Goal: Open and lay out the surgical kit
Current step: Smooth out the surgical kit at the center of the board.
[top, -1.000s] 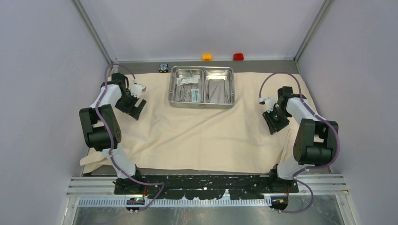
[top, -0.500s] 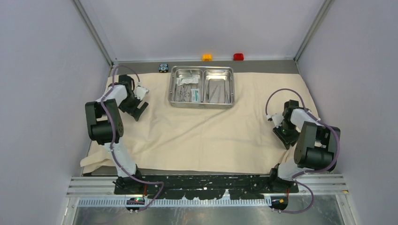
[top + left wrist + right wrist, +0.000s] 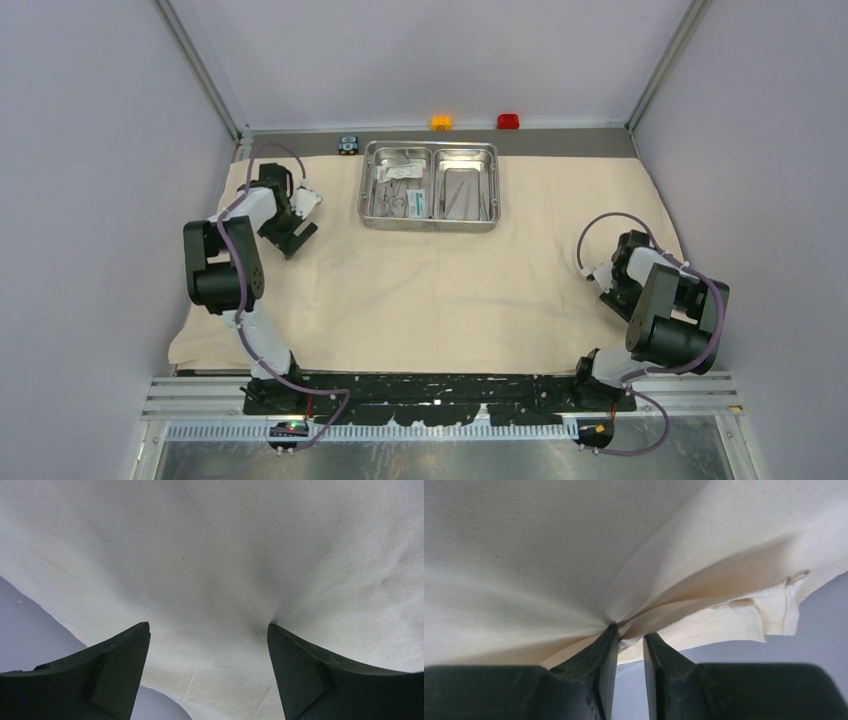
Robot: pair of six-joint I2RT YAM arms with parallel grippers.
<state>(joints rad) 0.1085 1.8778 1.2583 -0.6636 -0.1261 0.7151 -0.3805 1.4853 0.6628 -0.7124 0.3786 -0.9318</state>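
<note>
**Cloth wrap**: large, beige, spread over most of the worktop. The fabric is gathered into a pucker at its right edge. We judge it light, soft and limp. It should bunch and drag rather than shift as one sheet, so we would take it at a hem or corner, never mid-panel.

**Tray**: shiny steel, two compartments, standing on the far middle of the cloth wrap. We judge it stiff, slick and likely the heaviest piece (a tug on the fabric would carry it along). Hold it by the rim.

**Contents:** ring-handled instruments and a white-and-green packet lie in the left compartment, and thin straight tools in the right. We expect the tools to be hard, slim and slippery, best pinched across the shank. The packet looks light and crushable.

**Left gripper**: jaws wide apart, holding nothing, over the far left of the cloth wrap. One fingertip appears to dimple the fabric.

**Right gripper**: jaws nearly together, pinching a fold at the right edge of the cloth wrap, with a hemmed corner loose beside it.
</note>
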